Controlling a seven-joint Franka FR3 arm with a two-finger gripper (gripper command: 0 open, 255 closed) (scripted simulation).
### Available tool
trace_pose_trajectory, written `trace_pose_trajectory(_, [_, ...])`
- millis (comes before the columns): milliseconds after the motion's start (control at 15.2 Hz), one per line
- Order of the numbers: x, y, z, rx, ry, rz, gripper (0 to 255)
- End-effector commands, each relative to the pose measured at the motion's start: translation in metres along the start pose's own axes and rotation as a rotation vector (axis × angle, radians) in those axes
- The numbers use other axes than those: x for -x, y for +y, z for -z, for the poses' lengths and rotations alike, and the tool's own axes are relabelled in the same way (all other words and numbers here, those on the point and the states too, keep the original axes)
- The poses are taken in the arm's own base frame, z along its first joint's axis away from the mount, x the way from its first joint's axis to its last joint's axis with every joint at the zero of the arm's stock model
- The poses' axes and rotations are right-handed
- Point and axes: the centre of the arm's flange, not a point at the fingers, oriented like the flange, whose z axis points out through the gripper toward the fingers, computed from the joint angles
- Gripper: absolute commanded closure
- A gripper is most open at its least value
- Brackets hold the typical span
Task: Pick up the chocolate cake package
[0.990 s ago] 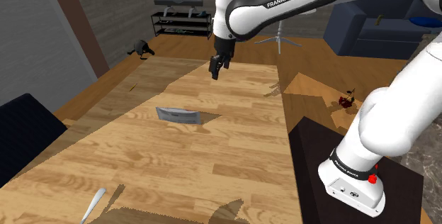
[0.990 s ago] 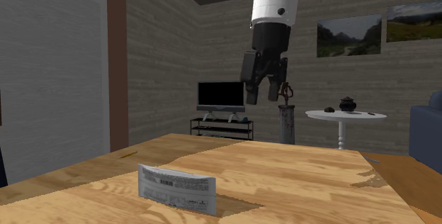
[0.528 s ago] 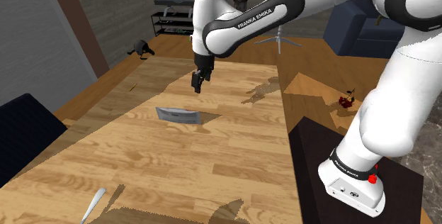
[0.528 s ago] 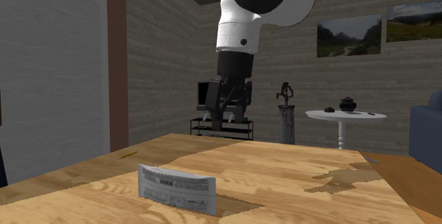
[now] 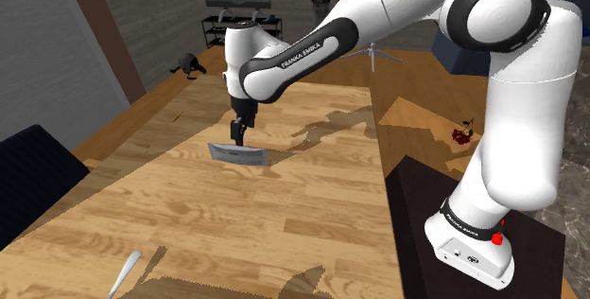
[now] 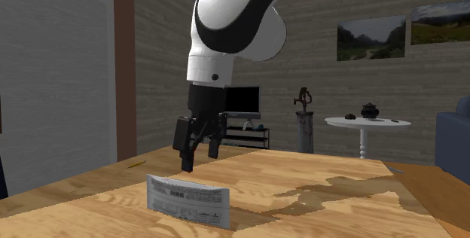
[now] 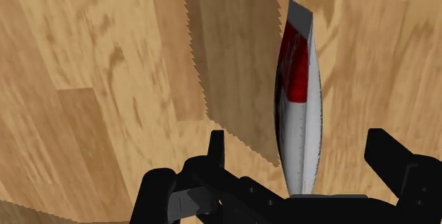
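Note:
The cake package point(image 5: 238, 153) is a thin grey-white wrapper standing on its long edge on the wooden table point(image 5: 284, 221). Printed text shows on its side point(image 6: 188, 199). Seen edge-on from the wrist, the package point(image 7: 297, 81) is white with a red patch. My black gripper point(image 5: 236, 138) hangs open just above the package's middle. In the second exterior view the gripper point(image 6: 198, 161) hovers a little above and behind the wrapper. In the wrist view the package's near part lies between the spread fingers point(image 7: 216, 144), touching neither.
A white utensil point(image 5: 123, 273) lies at the table's near left corner. A dark chair point(image 5: 28, 174) stands by the table's left edge. The robot's stand point(image 5: 473, 240) is at the lower right. A round side table point(image 6: 365, 123) and a TV point(image 6: 242, 101) stand far behind.
The arm has swung to the shoulder view's left and come down, bringing the gripper from high over the table's far part to just above the package. The fingers stay apart.

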Motion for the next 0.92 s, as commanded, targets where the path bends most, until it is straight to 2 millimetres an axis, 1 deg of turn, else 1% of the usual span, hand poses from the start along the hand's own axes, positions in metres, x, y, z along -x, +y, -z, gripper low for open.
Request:
trace_pose_trajectory(0, [-0.017,-0.01,-0.018,-0.009,-0.001,0.037,0])
trace_pose_trajectory(66, [-0.025,-0.016,-0.026,-0.013,-0.002,0.056,0])
trace_pose_trajectory(132, [-0.025,-0.016,-0.027,-0.014,-0.002,0.056,0])
trace_pose_trajectory(528, [-0.021,-0.017,-0.058,-0.014,-0.002,0.056,0])
trace_pose_trajectory(594, [-0.02,-0.017,-0.066,-0.014,-0.002,0.056,0])
trace_pose_trajectory(726, [-0.02,-0.017,-0.066,-0.014,-0.002,0.056,0])
trace_pose_trajectory(792, [-0.019,-0.016,-0.067,-0.014,-0.002,0.056,255])
trace_pose_trajectory(858, [-0.02,-0.016,-0.067,-0.014,-0.002,0.056,255])
